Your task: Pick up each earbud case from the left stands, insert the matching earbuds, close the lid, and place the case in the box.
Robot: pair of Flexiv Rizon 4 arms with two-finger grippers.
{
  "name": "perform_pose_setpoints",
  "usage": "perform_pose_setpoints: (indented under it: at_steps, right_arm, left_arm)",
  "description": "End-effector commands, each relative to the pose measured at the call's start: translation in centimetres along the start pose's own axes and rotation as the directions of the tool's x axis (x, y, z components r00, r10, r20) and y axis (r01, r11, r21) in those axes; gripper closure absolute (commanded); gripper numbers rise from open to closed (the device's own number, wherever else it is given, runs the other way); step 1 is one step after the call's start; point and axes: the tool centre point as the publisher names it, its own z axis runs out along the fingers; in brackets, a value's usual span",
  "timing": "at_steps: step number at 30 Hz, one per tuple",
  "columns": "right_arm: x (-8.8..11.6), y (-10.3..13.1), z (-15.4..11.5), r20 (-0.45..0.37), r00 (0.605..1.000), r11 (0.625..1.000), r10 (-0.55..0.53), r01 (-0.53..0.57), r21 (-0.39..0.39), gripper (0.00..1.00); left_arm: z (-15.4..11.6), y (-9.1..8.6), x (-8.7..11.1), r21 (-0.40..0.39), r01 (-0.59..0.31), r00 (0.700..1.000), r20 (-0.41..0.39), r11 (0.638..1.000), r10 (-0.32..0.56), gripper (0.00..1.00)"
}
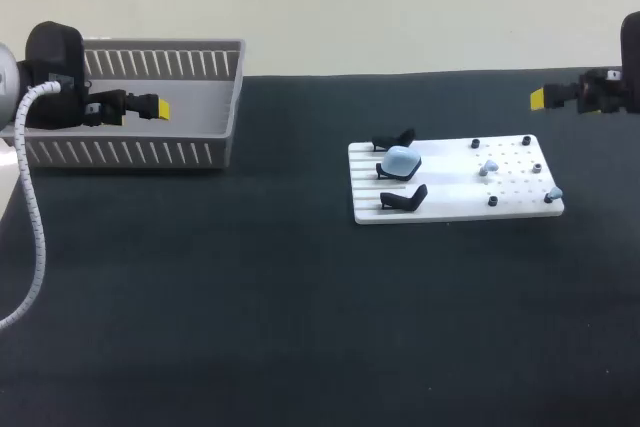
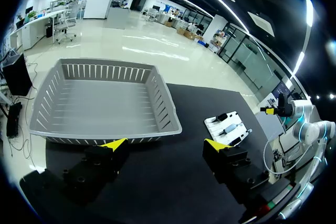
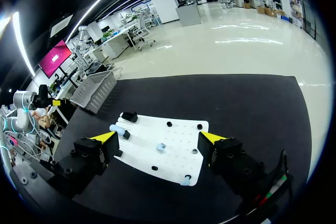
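The pick-up step is judged not yet begun. The left gripper point(image 1: 158, 108) is held released above the grey slatted plastic box point(image 1: 232, 112); the right gripper point(image 1: 540, 98) is likewise released. The pale blue rounded earbud case point(image 1: 401, 161) is seated on a black stand ahead of and below the right gripper. A descent onto it is called for next.

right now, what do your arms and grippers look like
The left gripper and right gripper are black and blocky, each with two fingers ending in bright yellow wedge tips. The left arm has a rounded black wrist housing, and a white ribbed cable hangs from it.
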Motion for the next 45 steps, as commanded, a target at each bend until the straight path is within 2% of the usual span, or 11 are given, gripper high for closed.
perform_pose_setpoints:
  at_steps: [1,21,26,29,33,39,42,45]
  right_arm:
    - [0.0,0.0,0.0,0.000,1.000,1.000,0.000,0.000,0.001,0.00]
    - [0.0,0.0,0.0,0.000,1.000,1.000,0.000,0.000,0.001,0.00]
    - [0.0,0.0,0.0,0.000,1.000,1.000,0.000,0.000,0.001,0.00]
    - [0.0,0.0,0.0,0.000,1.000,1.000,0.000,0.000,0.001,0.00]
    - [0.0,0.0,0.0,0.000,1.000,1.000,0.000,0.000,0.001,0.00]
    - [0.0,0.0,0.0,0.000,1.000,1.000,0.000,0.000,0.001,0.00]
    - [0.0,0.0,0.0,0.000,1.000,1.000,0.000,0.000,0.001,0.00]
    - [0.0,0.0,0.0,0.000,1.000,1.000,0.000,0.000,0.001,0.00]
  left_arm:
    - [0.0,-0.1,-0.1,-0.006,0.001,1.000,-0.004,1.000,-0.001,0.00]
    - [0.0,-0.1,-0.1,-0.006,0.001,1.000,-0.004,1.000,-0.001,0.00]
    - [-0.2,-1.9,0.0,0.102,-0.129,0.992,0.008,0.986,0.129,0.00]
    - [-0.3,-2.8,-0.2,0.178,-0.210,0.978,0.032,0.961,0.207,0.00]
    - [-0.3,-4.1,-0.3,0.280,-0.311,0.950,0.067,0.908,0.305,0.00]
    - [0.3,-6.1,-0.4,0.363,-0.410,0.909,0.093,0.837,0.405,0.00]
    - [0.6,-7.4,-0.3,0.398,-0.481,0.871,0.116,0.781,0.477,0.00]
    - [0.9,-8.6,-0.1,0.440,-0.559,0.815,0.135,0.703,0.563,0.00]
